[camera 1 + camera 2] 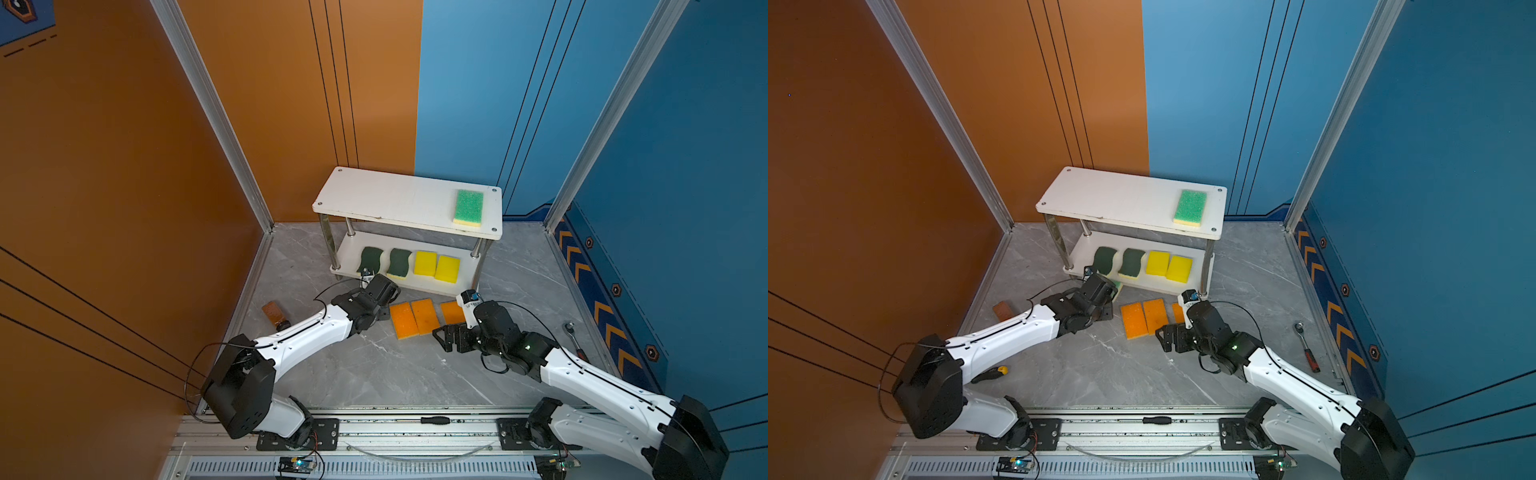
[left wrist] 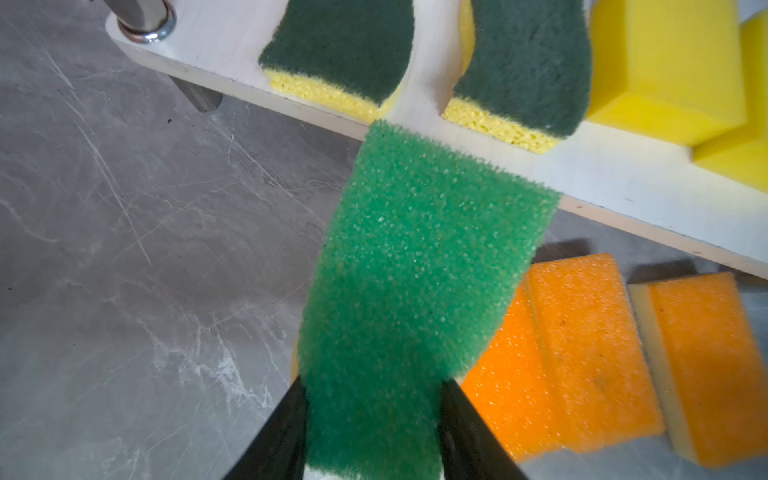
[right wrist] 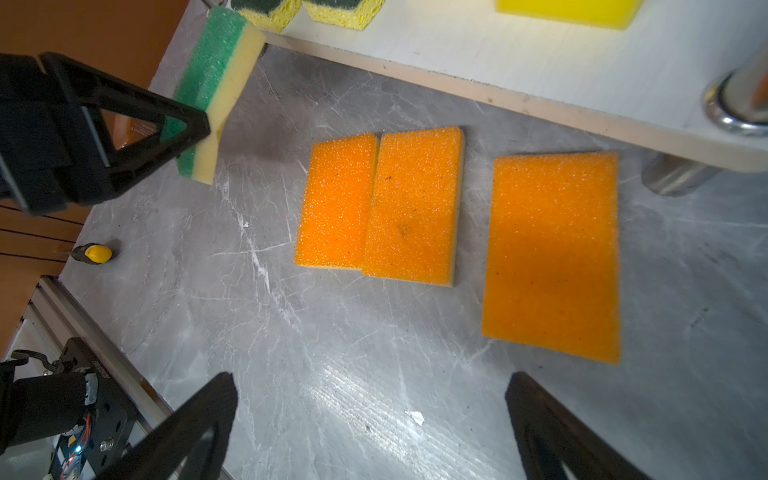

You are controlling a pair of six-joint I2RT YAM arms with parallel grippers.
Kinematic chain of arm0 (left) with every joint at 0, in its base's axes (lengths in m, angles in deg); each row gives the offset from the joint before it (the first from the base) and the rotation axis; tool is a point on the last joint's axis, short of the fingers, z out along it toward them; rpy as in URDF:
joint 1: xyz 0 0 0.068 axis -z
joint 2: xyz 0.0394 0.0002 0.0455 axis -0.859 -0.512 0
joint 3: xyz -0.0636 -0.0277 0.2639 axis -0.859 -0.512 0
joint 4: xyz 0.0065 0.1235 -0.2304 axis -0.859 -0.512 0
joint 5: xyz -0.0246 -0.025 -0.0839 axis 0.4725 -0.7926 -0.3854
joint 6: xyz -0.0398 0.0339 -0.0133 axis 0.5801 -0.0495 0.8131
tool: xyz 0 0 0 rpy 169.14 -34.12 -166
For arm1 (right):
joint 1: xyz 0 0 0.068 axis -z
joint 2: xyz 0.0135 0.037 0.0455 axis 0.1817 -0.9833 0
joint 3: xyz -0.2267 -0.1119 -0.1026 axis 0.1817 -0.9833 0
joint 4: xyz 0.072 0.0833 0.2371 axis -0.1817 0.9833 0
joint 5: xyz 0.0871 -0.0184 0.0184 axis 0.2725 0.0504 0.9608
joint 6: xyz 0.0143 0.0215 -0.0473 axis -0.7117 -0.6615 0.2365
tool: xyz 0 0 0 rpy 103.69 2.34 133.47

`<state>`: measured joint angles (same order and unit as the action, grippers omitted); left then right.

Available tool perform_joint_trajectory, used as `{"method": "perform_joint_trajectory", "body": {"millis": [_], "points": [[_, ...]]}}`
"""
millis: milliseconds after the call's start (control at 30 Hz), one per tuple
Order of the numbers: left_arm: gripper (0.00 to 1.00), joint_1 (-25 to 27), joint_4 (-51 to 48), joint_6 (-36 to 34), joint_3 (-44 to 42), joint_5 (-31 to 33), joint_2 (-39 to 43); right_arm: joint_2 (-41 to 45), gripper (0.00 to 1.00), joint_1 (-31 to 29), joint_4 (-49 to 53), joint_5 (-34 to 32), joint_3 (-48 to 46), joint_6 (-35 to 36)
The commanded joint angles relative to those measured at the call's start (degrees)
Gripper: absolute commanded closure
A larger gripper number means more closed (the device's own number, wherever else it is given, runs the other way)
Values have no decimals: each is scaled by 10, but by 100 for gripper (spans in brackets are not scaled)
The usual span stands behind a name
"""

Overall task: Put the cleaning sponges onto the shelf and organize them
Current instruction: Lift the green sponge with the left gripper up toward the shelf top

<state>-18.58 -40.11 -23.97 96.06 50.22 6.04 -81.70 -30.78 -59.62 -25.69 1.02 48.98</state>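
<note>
Over grey marble (image 2: 124, 249), left hand (image 2: 374, 399) grips a coarse green-topped, yellow-based sponge (image 3: 220, 79).

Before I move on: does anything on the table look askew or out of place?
The middle orange sponge touches the edge of the neighbouring orange sponge but lies flat. A ratchet wrench and a brown bottle on its side lie loose on the table.

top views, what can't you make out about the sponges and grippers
Held green sponge: only a sliver shows in a top view; the left wrist covers the rest.
Left gripper: hidden under its wrist in both top views; only the wrist views show it.
Rightmost orange sponge: partly covered by the right arm.
Lower board: its back lies under the top board.
</note>
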Motion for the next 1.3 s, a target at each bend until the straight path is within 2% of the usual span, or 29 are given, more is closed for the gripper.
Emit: {"method": "perform_joint_trajectory", "body": {"millis": [0, 367, 1267], "points": [[51, 12, -22, -26, 23, -5, 27, -1, 0, -1, -16, -2, 7, 0], [51, 42, -32, -46, 64, 20, 88, -2, 0, -2, -18, 2, 6, -1], [49, 110, -52, -118, 205, 53, 128, -9, 0, -3, -21, 5, 8, 2]]}}
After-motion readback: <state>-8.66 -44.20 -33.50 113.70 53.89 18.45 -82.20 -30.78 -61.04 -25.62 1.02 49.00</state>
